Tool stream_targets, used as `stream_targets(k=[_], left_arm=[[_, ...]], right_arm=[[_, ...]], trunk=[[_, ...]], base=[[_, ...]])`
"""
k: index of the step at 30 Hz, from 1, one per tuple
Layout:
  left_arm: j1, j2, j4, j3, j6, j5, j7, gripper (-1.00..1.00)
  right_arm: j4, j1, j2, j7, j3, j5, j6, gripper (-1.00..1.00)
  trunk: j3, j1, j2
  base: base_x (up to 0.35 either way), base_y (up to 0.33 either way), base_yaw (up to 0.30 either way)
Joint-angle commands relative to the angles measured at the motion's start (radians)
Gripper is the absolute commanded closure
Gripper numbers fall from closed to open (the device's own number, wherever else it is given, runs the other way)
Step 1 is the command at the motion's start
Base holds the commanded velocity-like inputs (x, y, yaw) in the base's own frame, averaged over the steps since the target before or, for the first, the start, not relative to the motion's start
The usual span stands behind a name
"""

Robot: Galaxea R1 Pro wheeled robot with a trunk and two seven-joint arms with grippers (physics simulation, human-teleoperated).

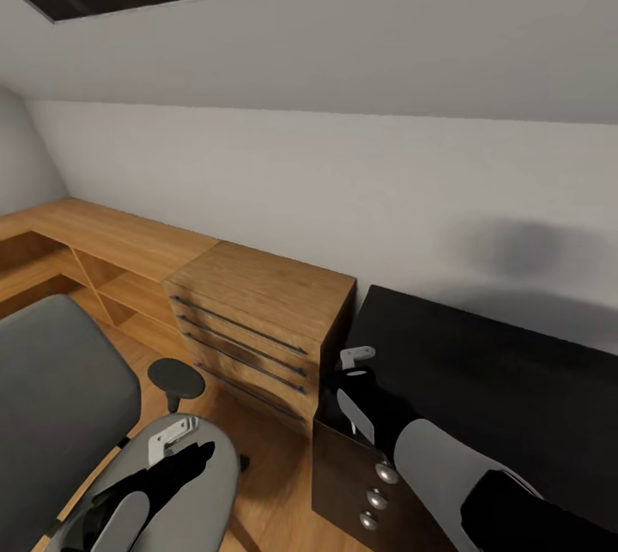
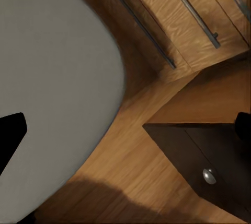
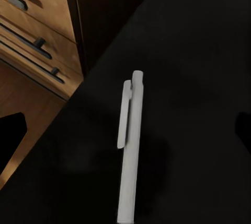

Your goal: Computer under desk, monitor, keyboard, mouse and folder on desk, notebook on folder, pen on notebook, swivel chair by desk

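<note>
Under right wrist camera, pen (image 3: 129, 148) on desk (image 3: 209, 51).

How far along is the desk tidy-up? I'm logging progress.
Done: no finished step can be confirmed from these views. In hand: the right gripper hangs open over the pen, which lies ungrasped directly on the dark desk. Left: the pen needs the notebook-and-folder stack under it, and the swivel chair stands apart from the desk.

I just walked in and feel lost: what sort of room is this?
Probably a home study corner or bedroom workspace: a grey swivel chair, a wooden chest of drawers against a white wall, a dark desk, and a white pen lying on it.
</note>
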Motion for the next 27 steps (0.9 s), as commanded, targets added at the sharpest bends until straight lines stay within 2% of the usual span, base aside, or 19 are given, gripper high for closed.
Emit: stream_targets(k=[1,5,27], left_arm=[[-0.001,0.001,-0.002,-0.002,-0.005,0.010,0.010,-1.00],[-0.001,0.001,-0.004,-0.001,-0.021,0.010,0.010,-1.00],[-0.001,0.001,-0.004,0.000,-0.023,0.010,0.009,-1.00]], right_arm=[[0.002,-0.001,0.000,-0.007,0.005,-0.004,0.001,-1.00],[0.019,-0.001,0.000,-0.007,0.005,-0.004,-0.019,-1.00],[0.028,-0.001,0.000,-0.007,0.005,-0.004,-0.021,-1.00]], trunk=[[-0.004,0.004,-0.008],[-0.017,0.019,-0.036],[-0.086,0.104,-0.190]], base=[[0.004,0.000,0.000],[0.001,0.000,0.000],[0.000,0.000,0.000]])
